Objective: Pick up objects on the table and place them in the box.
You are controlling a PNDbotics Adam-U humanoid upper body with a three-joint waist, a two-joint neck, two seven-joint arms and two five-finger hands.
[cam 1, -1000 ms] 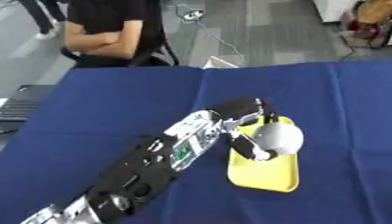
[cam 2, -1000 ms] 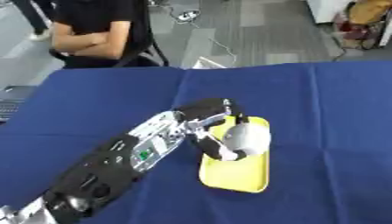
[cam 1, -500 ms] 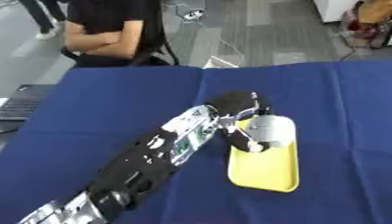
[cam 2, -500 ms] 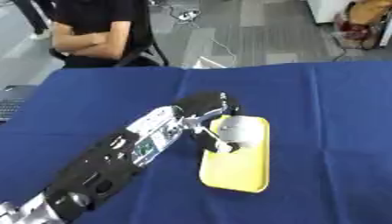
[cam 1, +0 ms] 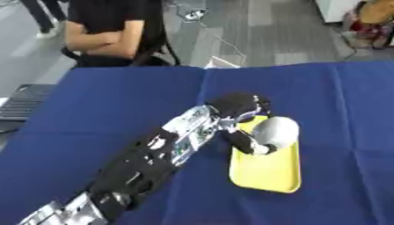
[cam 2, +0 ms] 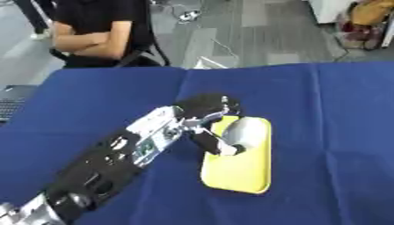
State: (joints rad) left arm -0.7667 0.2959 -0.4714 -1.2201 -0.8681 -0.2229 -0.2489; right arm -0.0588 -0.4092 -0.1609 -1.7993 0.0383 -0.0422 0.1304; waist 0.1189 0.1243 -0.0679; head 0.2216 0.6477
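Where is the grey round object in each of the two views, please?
Left eye view: the grey object is right of centre, over the far end of the yellow tray.
Right eye view: it sits nearer the middle, again over the tray's far end.
Shared landmark: the left hand, whose fingers curl round the object's near side.

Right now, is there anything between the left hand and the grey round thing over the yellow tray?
Nothing: in the left eye view the left hand has its fingers curled around the grey round object, holding it over the yellow tray.
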